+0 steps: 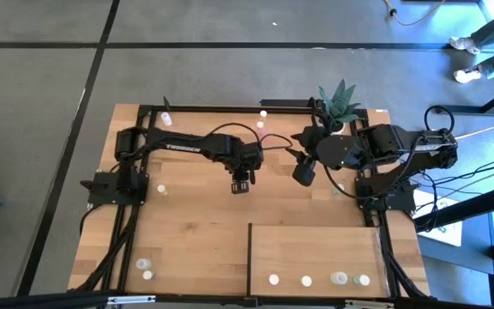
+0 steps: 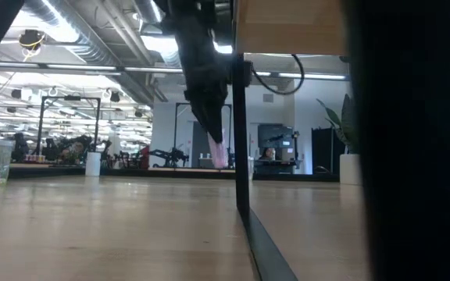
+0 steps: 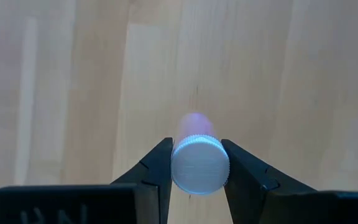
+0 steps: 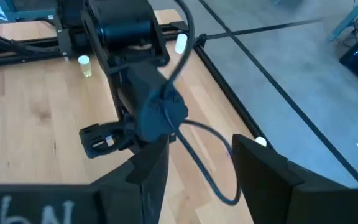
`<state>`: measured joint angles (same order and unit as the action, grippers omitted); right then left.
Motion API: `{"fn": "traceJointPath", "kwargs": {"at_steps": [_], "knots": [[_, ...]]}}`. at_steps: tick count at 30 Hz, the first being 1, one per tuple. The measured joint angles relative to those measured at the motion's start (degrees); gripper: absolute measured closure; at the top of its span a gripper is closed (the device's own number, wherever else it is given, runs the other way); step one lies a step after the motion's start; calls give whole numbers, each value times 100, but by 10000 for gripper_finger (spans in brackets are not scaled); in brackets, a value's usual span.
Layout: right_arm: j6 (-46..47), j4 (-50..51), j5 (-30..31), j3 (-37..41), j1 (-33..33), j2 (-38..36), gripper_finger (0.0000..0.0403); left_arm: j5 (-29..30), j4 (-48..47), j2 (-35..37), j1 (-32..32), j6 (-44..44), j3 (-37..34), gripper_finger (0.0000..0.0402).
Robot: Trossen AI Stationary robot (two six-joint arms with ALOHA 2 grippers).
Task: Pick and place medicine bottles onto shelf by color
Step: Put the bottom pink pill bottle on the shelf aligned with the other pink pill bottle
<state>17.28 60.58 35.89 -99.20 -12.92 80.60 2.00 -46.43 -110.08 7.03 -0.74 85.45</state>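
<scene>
Left end effector [image 1: 242, 184] pinches a pink medicine bottle [image 3: 199, 163] by its white cap, held above the table [image 1: 187, 223], just beyond the shelf [image 1: 316, 249] far edge, near its corner. Right end effector [image 1: 303, 172] w/ fingers spread, empty, by the potted plant [image 1: 340, 103], beyond the shelf. Four bottles [image 1: 306, 280] sit along the shelf's near edge; others scattered on the table.

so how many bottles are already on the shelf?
4, in a row along the near edge of the shelf: bottles at and. None seems hidden.
</scene>
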Motion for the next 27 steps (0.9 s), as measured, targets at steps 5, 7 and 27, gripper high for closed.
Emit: {"fn": "traceJointPath", "kwargs": {"at_steps": [5, 7, 27], "knots": [[-103, -2, 1, 0, 1, 0, 225, -2, 32, -287, -1, -1, 0, 299], [-110, -4, 1, 0, 1, 0, 225, -2, 22, -359, -2, -4, 0, 299], [-111, -11, -1, 0, 1, 0, 225, -28, 51, -374, -2, -21, 0, 299]]}}
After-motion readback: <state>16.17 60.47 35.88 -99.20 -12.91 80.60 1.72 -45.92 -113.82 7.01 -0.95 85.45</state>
